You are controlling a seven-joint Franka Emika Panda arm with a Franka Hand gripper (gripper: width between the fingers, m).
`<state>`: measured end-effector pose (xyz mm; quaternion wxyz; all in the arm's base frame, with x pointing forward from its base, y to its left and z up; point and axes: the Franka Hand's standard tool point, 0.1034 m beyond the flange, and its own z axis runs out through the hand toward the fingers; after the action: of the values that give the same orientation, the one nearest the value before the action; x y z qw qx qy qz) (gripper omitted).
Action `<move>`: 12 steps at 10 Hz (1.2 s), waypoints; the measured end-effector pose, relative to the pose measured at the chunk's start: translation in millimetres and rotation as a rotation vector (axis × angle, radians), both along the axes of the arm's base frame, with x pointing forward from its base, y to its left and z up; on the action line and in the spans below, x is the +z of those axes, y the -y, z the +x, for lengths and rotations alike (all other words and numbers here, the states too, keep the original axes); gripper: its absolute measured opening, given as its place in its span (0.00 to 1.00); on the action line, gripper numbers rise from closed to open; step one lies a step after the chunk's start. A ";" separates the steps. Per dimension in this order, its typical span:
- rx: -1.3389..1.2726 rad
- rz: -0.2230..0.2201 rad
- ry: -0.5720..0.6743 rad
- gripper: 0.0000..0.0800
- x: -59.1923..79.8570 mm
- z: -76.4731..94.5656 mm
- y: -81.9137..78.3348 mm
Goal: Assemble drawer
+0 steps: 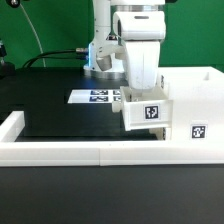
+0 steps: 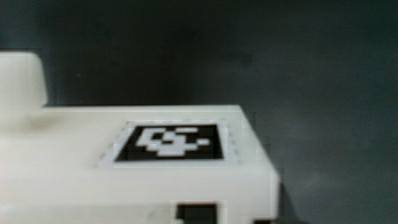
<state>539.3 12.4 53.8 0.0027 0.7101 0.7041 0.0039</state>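
A small white drawer tray (image 1: 148, 112) with a black-and-white tag on its face sits against the open side of the tall white box housing (image 1: 195, 95) at the exterior view's right. My gripper (image 1: 143, 90) stands straight above the tray, its fingertips hidden behind the tray's top edge. In the wrist view the tray (image 2: 160, 170) fills the lower half with a tag (image 2: 169, 142) on it. Two dark fingertips show at the picture's edge, and my gripper (image 2: 231, 215) looks shut on a thin white wall of the tray. No second tray shows.
The marker board (image 1: 98, 97) lies on the black table behind the tray. A long low white wall (image 1: 60, 152) edges the table's front and the exterior view's left side. The arm's base (image 1: 105, 50) stands at the back.
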 end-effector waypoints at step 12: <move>0.038 -0.041 0.029 0.81 43.3 1.7 34.5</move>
<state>540.9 -22.0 97.1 0.0275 0.6960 0.7175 -0.0003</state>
